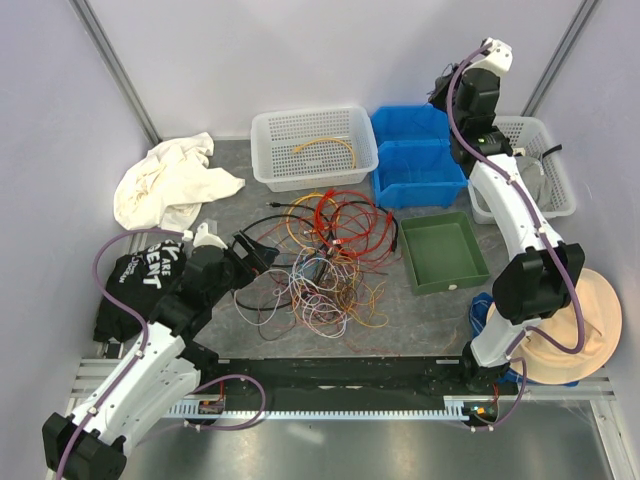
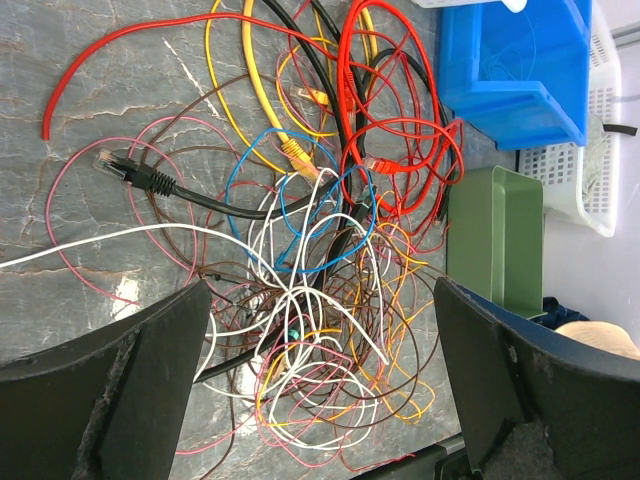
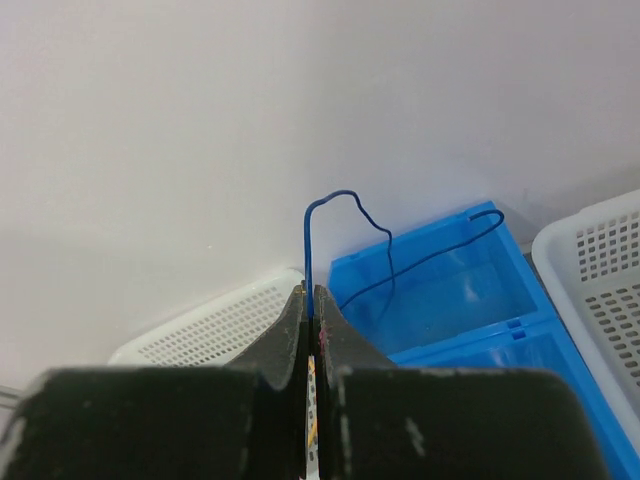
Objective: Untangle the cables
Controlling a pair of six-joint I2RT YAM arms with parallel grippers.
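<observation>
The cables (image 1: pixel 322 262) lie in a tangled heap of red, orange, yellow, black, white, pink and blue wires in the middle of the table. In the left wrist view the heap (image 2: pixel 310 300) fills the space ahead. My left gripper (image 1: pixel 255 252) is open and empty at the heap's left edge; its fingers (image 2: pixel 110 400) stand wide apart above the white and pink loops. My right gripper (image 1: pixel 440 96) is raised high over the blue bins. It is shut (image 3: pixel 309 300) on a thin blue wire (image 3: pixel 308 250) that arcs up and hangs down into the blue bin (image 3: pixel 450 300).
A white basket (image 1: pixel 270 160) at the back holds a yellow cable (image 1: pixel 325 145). Two blue bins (image 1: pixel 415 170), a green tray (image 1: pixel 470 275) and a second white basket (image 1: pixel 555 195) stand at the right. A white cloth (image 1: pixel 170 180) and a black shirt (image 1: pixel 130 290) lie at the left, a tan hat (image 1: pixel 585 335) at the right.
</observation>
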